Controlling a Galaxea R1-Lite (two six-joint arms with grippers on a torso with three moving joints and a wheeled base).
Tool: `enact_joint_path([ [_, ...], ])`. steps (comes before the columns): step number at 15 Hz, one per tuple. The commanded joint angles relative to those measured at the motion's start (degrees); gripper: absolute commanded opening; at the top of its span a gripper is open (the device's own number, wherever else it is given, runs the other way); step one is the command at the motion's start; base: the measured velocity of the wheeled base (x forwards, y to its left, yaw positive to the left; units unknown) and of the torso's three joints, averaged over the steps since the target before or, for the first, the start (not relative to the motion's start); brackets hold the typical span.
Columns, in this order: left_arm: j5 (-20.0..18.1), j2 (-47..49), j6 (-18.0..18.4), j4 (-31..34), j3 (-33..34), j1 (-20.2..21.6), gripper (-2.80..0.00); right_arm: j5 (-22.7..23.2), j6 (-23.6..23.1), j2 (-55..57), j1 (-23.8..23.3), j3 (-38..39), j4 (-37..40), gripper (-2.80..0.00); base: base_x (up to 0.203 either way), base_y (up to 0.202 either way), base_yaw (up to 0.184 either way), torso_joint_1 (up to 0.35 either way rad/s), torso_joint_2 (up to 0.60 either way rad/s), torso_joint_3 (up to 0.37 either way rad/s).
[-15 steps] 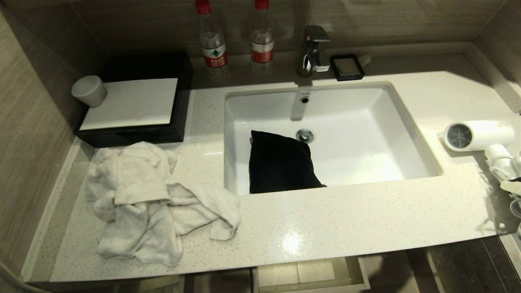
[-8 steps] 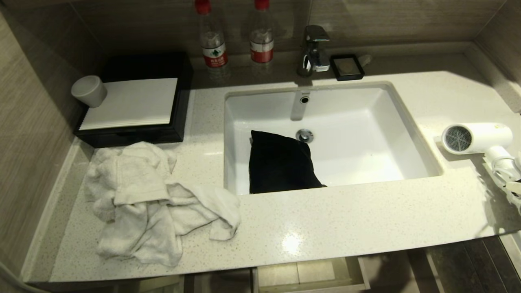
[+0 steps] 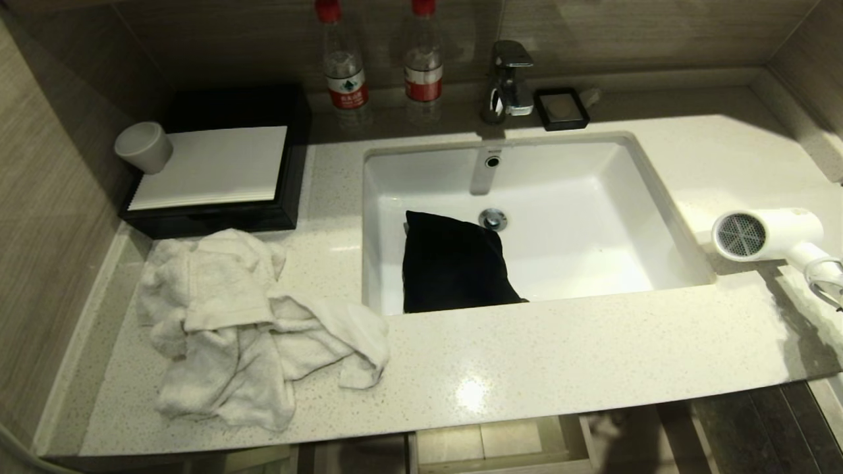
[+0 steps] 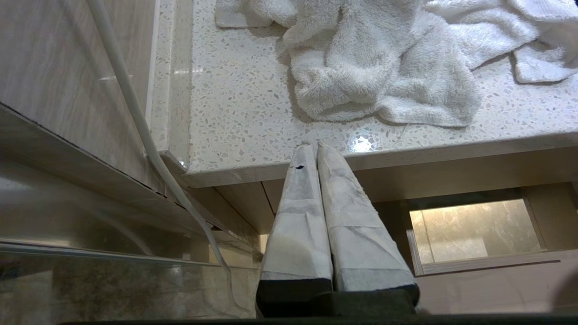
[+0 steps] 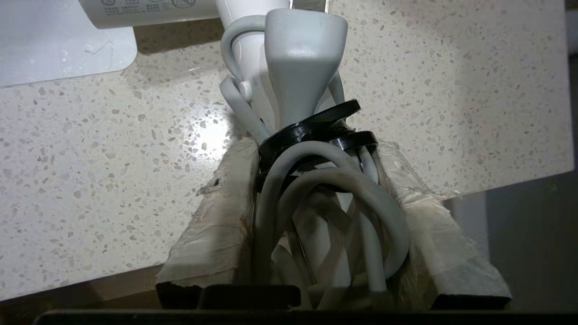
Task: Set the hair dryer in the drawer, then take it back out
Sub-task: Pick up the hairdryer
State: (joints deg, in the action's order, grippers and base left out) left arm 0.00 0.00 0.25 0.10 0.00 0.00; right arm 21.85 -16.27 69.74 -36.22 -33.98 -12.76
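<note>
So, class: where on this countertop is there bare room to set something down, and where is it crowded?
Bare: the front strip between the sink and the counter edge, and the back right corner. Crowded: the left end, with the towel and black box.

Left pincer [image 4: 317, 146], tapered fingers wrapped in whitish tape, black base, right pincer [image 5: 311, 158] alike

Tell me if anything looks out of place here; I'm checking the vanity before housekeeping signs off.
Yes. A black pouch lies inside the sink, propped against its front wall. A white towel sits crumpled on the counter left of the sink. The hair dryer hangs at the right edge, its bundled cord clamped in the right gripper.
</note>
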Motion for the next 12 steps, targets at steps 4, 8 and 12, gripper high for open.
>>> enact_joint_path([
  [4, 0.0, 0.0, 0.0, 0.0, 0.1, 0.0, -2.8, -3.9, -4.3, -1.7, 0.2, 0.0, -0.2, -2.8, 0.0, 0.0, 0.0, 0.0, 0.0, 0.0],
  [8, 0.0, 0.0, 0.0, 0.0, 0.1, 0.0, -2.8, -4.0, -4.3, -3.0, 0.2, 0.1, 0.6, -2.8, 0.0, 0.0, 0.0, 0.0, 0.0, 0.0],
  [12, 0.0, 0.0, 0.0, 0.0, 0.1, 0.0, -2.8, -3.9, -4.3, -5.2, 0.2, 0.1, 0.7, -2.8, 0.0, 0.0, 0.0, 0.0, 0.0, 0.0],
])
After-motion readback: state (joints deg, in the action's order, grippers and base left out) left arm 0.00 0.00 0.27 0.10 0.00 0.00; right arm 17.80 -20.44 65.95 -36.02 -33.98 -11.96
